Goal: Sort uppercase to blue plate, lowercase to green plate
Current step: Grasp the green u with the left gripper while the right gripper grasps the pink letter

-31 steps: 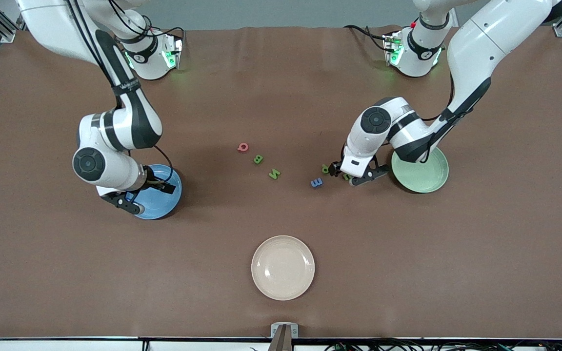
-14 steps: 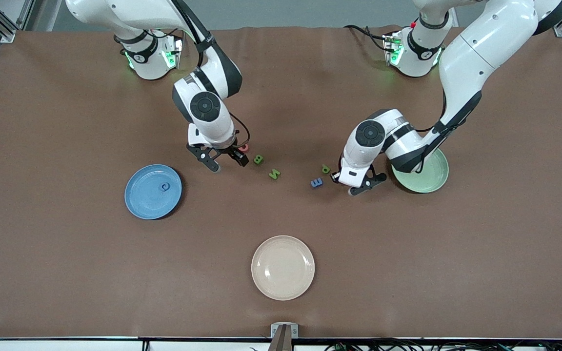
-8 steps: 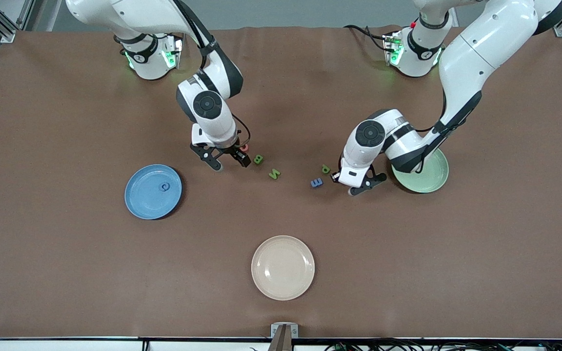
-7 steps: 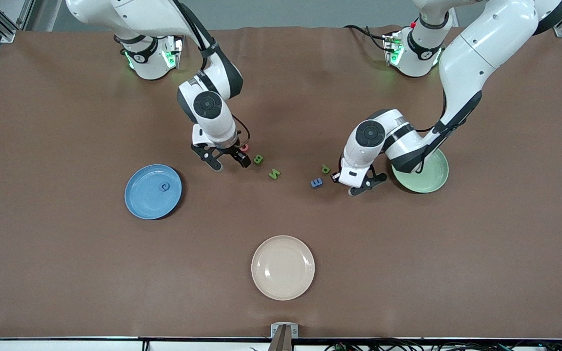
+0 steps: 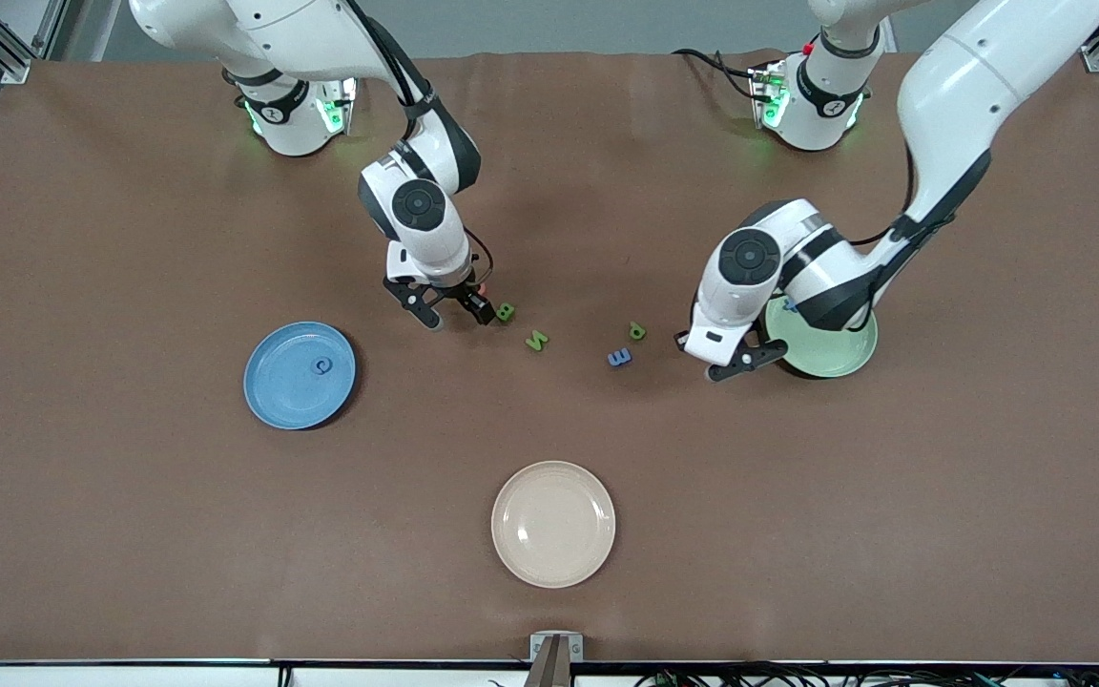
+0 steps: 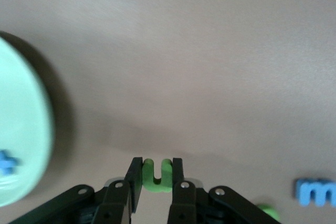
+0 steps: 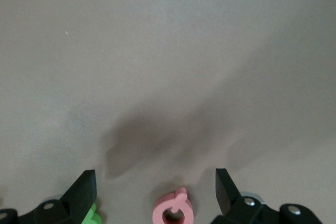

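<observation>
Broadly, the brown matte table cover (image 5: 130,534) lies bare between its few small things, with wide open stretches toward the front camera around the round cream plate (image 5: 553,524), which sits alone near that edge. The right gripper (image 5: 455,312) stands low over the table with its black fingers spread wide, holding nothing; the right wrist view shows the flat pink-red letter Q (image 7: 173,211) lying between the open fingers (image 7: 81,191), apart from both, and a scrap of the flat green letter B (image 7: 92,215) just beside one finger. From the front, the green B (image 5: 506,311) sits beside that gripper, and the flat green letter N (image 5: 536,340) lies a little nearer the camera, each apart from the other. The round medium-blue plate (image 5: 273,401) with its raised rim rests toward the right arm's end, well apart from the loose letters, and carries the blue letter G (image 5: 322,366), hard to pick out against the plate's own colour. The left gripper (image 5: 731,357) is just beside the rim of the round pale mint-green plate (image 5: 845,353), its fingers pressed onto the flat green letter u (image 6: 157,174), prongs pointing away from the wrist. A blue cross-shaped letter x (image 6: 5,162) lies on the green plate. The flat green letter p (image 5: 637,331) and the blue three-pronged letter m (image 5: 619,358) lie near each other, on bare cover between the two grippers
</observation>
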`<state>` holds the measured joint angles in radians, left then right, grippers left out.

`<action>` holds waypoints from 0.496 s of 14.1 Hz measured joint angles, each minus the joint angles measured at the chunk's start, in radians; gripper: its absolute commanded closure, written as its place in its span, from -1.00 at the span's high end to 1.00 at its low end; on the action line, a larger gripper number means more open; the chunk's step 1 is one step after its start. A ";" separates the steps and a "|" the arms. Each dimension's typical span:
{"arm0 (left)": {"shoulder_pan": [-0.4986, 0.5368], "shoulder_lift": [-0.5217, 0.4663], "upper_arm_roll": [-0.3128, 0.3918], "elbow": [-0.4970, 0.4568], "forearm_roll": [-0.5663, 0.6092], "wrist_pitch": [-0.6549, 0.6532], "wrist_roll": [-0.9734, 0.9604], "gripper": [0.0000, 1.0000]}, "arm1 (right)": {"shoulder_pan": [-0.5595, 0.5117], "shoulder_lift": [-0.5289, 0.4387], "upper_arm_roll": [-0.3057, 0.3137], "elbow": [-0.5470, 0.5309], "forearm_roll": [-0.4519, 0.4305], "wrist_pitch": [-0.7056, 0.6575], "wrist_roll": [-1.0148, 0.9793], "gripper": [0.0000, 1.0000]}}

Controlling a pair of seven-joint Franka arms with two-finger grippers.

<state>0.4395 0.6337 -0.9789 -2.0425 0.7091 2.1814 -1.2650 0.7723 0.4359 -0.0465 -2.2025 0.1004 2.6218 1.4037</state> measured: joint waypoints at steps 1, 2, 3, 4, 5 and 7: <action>0.071 -0.005 -0.055 -0.016 0.000 -0.038 0.049 -0.83 | 0.004 0.001 0.000 -0.004 0.000 -0.002 0.002 1.00; 0.134 -0.006 -0.098 -0.034 0.000 -0.064 0.094 -0.83 | 0.008 0.002 0.000 -0.008 0.000 -0.003 0.006 0.99; 0.192 -0.006 -0.132 -0.055 0.000 -0.081 0.138 -0.83 | 0.013 0.005 0.000 -0.009 0.000 -0.003 0.012 0.98; 0.249 -0.006 -0.164 -0.080 0.000 -0.091 0.184 -0.83 | 0.017 0.007 0.000 -0.010 0.000 -0.003 0.019 0.95; 0.302 -0.006 -0.189 -0.103 0.000 -0.094 0.224 -0.83 | 0.021 0.009 0.000 -0.010 0.000 -0.003 0.022 0.90; 0.396 -0.006 -0.228 -0.145 0.001 -0.097 0.300 -0.82 | 0.030 0.009 0.000 -0.010 0.000 -0.003 0.023 0.80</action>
<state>0.8356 0.6272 -1.2064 -2.1879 0.7097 2.0845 -0.9648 0.8025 0.4450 -0.0465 -2.2121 0.1004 2.6191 1.4269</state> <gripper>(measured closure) 0.736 0.022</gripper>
